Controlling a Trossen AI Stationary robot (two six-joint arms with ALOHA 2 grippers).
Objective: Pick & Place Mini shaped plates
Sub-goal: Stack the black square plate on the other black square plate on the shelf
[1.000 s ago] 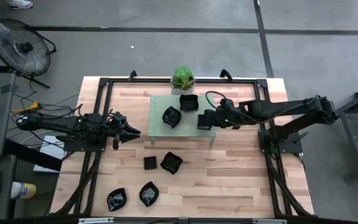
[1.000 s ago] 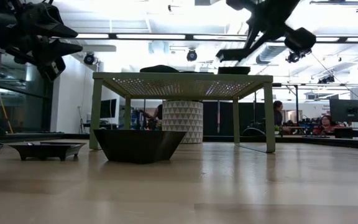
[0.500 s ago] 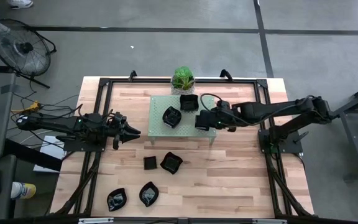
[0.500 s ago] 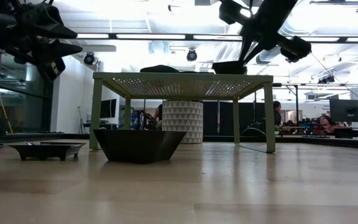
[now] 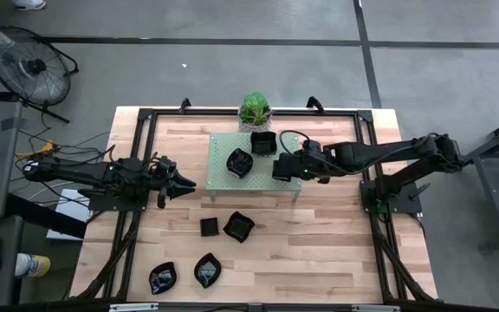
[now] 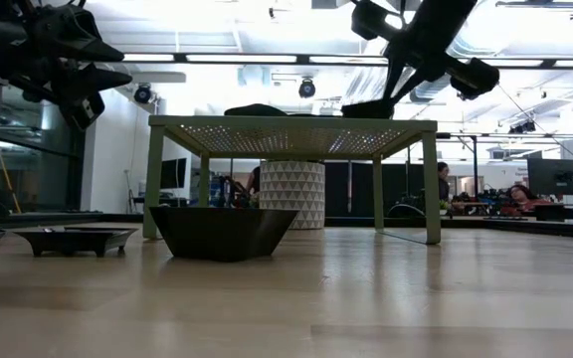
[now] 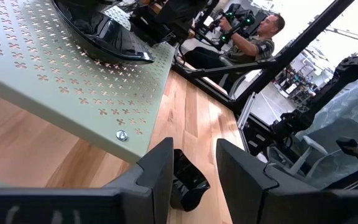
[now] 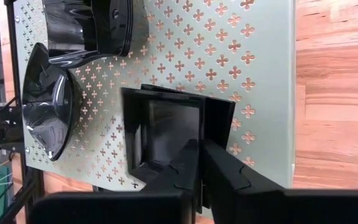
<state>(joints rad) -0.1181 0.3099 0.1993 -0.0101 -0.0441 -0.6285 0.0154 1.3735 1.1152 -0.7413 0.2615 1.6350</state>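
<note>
My right gripper (image 5: 281, 168) is over the right part of the pale green perforated rack (image 5: 222, 176) and is shut on a square black mini plate (image 8: 163, 134). Two more black plates (image 5: 239, 162) (image 5: 263, 143) lie on the rack's top. Several others rest on the table in front of the rack, a small square one (image 5: 209, 227) and a wavy one (image 5: 238, 226) among them. My left gripper (image 5: 185, 184) hovers open above the table, left of the rack. My right gripper pinches the square plate's side wall (image 8: 211, 127), on the side toward the table's right edge. One finger is inside the dish and one outside. The fingers slant down from the table's right. The plate's bottom lies on the rack's top (image 6: 371, 107).
A small potted plant (image 5: 255, 110) stands behind the rack at the table's far edge. Two leaf-like plates (image 5: 208, 269) (image 5: 163, 277) lie near the front edge. A black frame (image 5: 145, 117) runs round the tabletop. People sit in the room beyond.
My right gripper has come down a little and moved slightly toward the table's left with the square plate. The plate hung above the rack a second ago and now sits on its top. My left arm has kept still.
</note>
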